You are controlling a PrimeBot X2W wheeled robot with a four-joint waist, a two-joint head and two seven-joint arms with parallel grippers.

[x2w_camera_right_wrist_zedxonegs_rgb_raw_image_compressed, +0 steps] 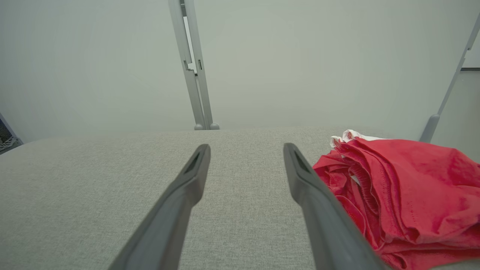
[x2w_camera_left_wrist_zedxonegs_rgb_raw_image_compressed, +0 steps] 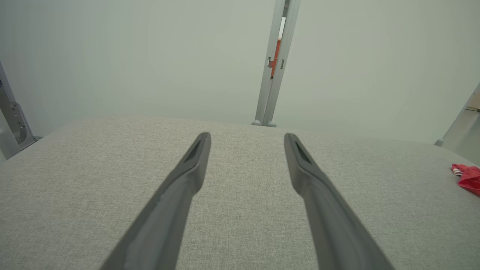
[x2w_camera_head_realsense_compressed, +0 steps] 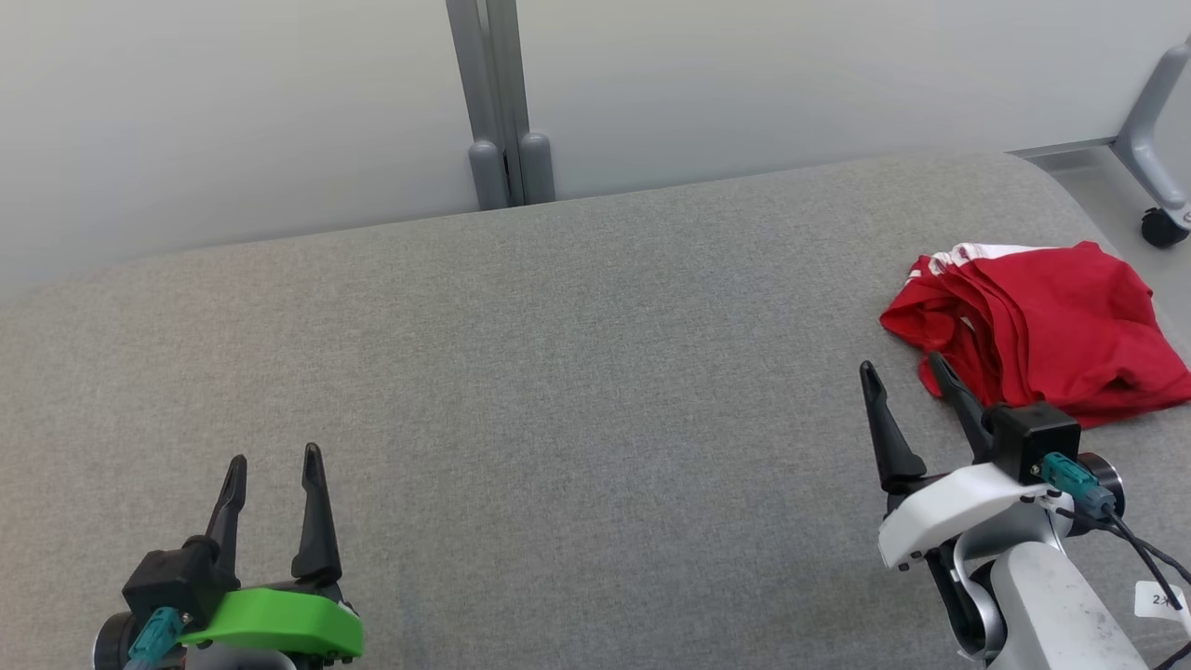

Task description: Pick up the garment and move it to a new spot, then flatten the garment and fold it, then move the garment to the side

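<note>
A crumpled red garment point(x2w_camera_head_realsense_compressed: 1047, 326) with a white trim lies bunched at the far right of the grey fabric table point(x2w_camera_head_realsense_compressed: 558, 372). My right gripper point(x2w_camera_head_realsense_compressed: 903, 372) stands open just left of it, its right finger in the air, not touching the cloth, nothing between the fingers. In the right wrist view the garment point(x2w_camera_right_wrist_zedxonegs_rgb_raw_image_compressed: 405, 195) fills the lower right beside the open right gripper point(x2w_camera_right_wrist_zedxonegs_rgb_raw_image_compressed: 246, 149). My left gripper point(x2w_camera_head_realsense_compressed: 274, 458) stands open and empty at the lower left, far from the cloth. The left wrist view has the open left gripper point(x2w_camera_left_wrist_zedxonegs_rgb_raw_image_compressed: 247, 138) over bare fabric, with a corner of the garment point(x2w_camera_left_wrist_zedxonegs_rgb_raw_image_compressed: 468, 178) at the right edge.
A pale wall with a grey vertical post point(x2w_camera_head_realsense_compressed: 502, 102) runs behind the table. A grey frame leg on a castor wheel point(x2w_camera_head_realsense_compressed: 1163, 223) stands past the table's far right corner. The table's rounded right edge lies close to the garment.
</note>
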